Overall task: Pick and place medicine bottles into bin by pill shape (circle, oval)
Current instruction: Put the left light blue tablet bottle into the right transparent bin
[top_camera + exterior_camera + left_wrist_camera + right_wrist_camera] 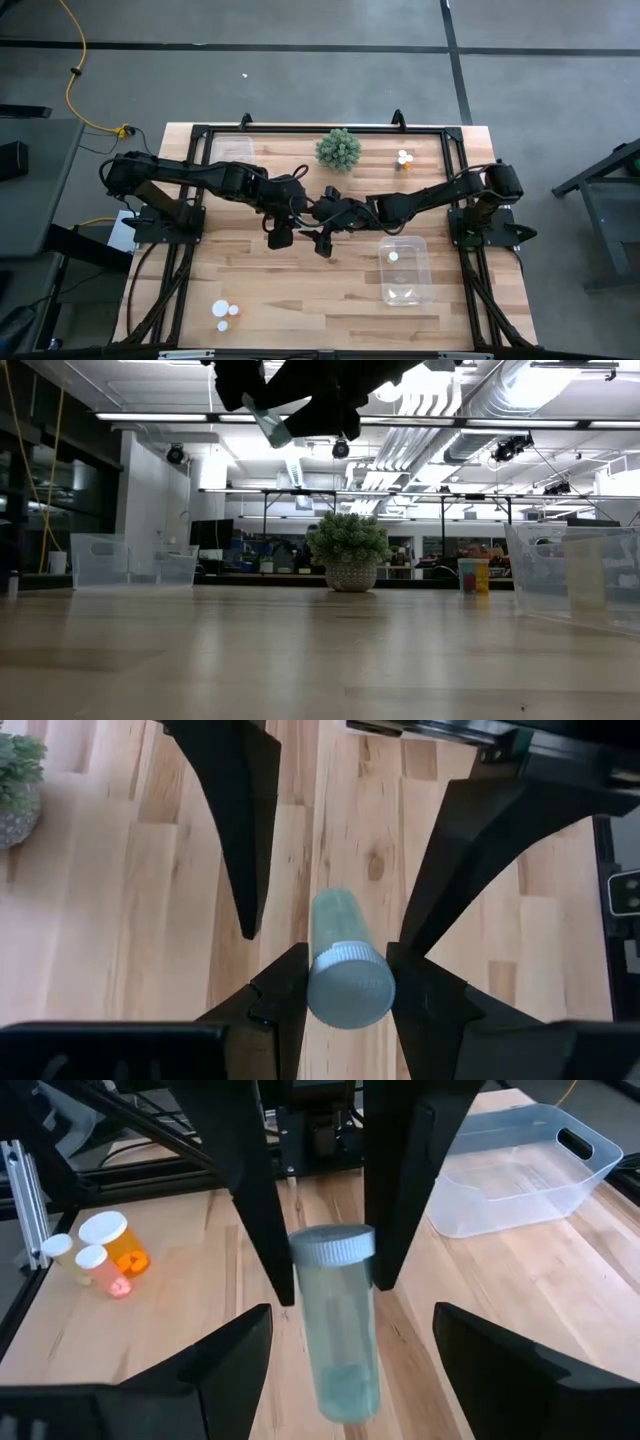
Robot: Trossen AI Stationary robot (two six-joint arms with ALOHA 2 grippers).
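Over the middle of the table my left gripper (348, 982) is shut on a pale green see-through medicine bottle (340, 1340) with a white cap. My right gripper (352, 1318) is open. It faces the left one, and its two fingers (245, 870) stand on either side of the bottle's body without touching it. In the low view the bottle (270, 422) hangs tilted, high above the tabletop. Three bottles (100, 1250) stand on the wood near the front left corner (225, 311). Three more bottles (403, 158) stand at the far right. My left gripper pinches the bottle's white cap (350, 988) between its two fingers, one on each side of the cap. The fingers (250, 1210) come from above, slanting down. The bottle hangs below them cap up, its body tilted and lifted clear of the table.
A clear bin (405, 270) with one bottle in it sits at the near right. A second clear bin (520, 1170) sits at the far left. A spiky green plant ball (339, 148) stands at the far middle. Bare wood lies under both grippers.
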